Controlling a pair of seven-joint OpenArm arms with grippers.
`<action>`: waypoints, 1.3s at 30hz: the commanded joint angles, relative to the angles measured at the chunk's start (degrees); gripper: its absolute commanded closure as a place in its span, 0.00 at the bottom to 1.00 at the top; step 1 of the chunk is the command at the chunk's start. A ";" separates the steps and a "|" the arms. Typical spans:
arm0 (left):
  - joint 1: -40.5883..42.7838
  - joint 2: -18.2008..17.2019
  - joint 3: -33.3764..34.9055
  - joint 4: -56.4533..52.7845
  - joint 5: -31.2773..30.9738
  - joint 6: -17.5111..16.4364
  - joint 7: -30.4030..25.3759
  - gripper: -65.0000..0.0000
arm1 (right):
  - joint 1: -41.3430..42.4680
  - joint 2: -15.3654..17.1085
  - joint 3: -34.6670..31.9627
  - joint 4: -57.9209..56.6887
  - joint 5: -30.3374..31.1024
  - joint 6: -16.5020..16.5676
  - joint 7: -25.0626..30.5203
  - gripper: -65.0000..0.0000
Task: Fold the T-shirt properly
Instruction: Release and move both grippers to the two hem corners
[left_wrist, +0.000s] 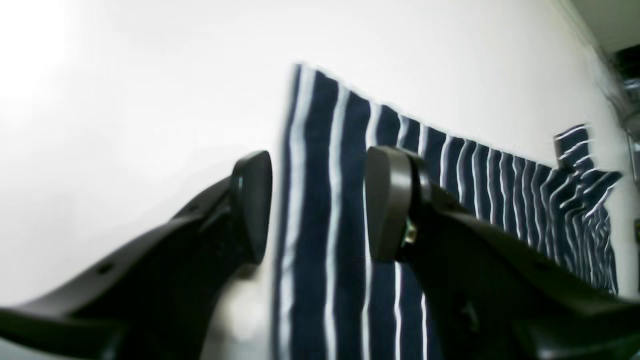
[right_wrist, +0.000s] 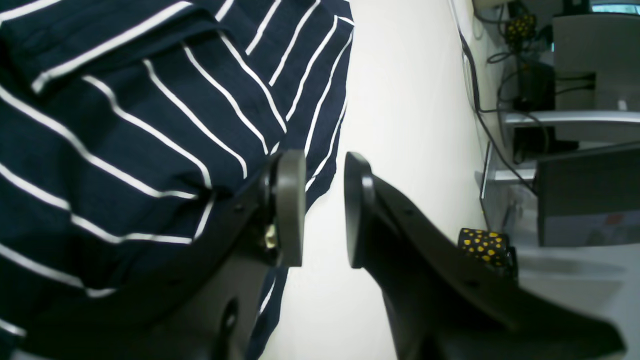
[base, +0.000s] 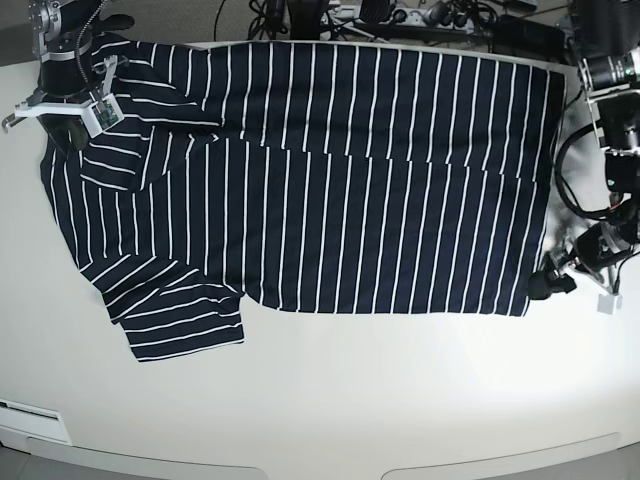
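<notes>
The dark navy T-shirt (base: 330, 180) with thin white stripes lies spread flat on the white table (base: 350, 390), its lower sleeve near the front left. My left gripper (base: 545, 285) is at the shirt's front right corner. In the left wrist view it (left_wrist: 320, 205) is open and well above the table, its jaws standing either side of the shirt's (left_wrist: 350, 125) edge. My right gripper (base: 62, 135) is at the far left, by the upper sleeve. In the right wrist view it (right_wrist: 324, 210) is open, one finger over the cloth (right_wrist: 125, 125) and the gap over the cloth's edge and bare table.
Cables and a power strip (base: 400, 15) run along the table's back edge. Past the table's edge stand a black object with yellow dots (right_wrist: 482, 245) and grey equipment (right_wrist: 575, 75). The left arm's cables (base: 590, 190) hang at the right.
</notes>
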 joint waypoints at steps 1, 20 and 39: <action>-2.12 -0.52 0.48 -0.42 -0.24 -0.59 -1.27 0.52 | -0.17 0.76 0.44 1.03 -1.14 -0.81 0.63 0.75; -5.11 4.17 9.46 -4.28 8.33 5.31 -1.86 1.00 | 2.29 0.76 0.44 1.03 -2.80 -0.83 0.68 0.75; -11.69 -4.68 9.42 -4.26 -1.07 -0.17 -0.59 1.00 | 10.27 0.74 0.42 1.03 6.71 1.99 2.60 0.75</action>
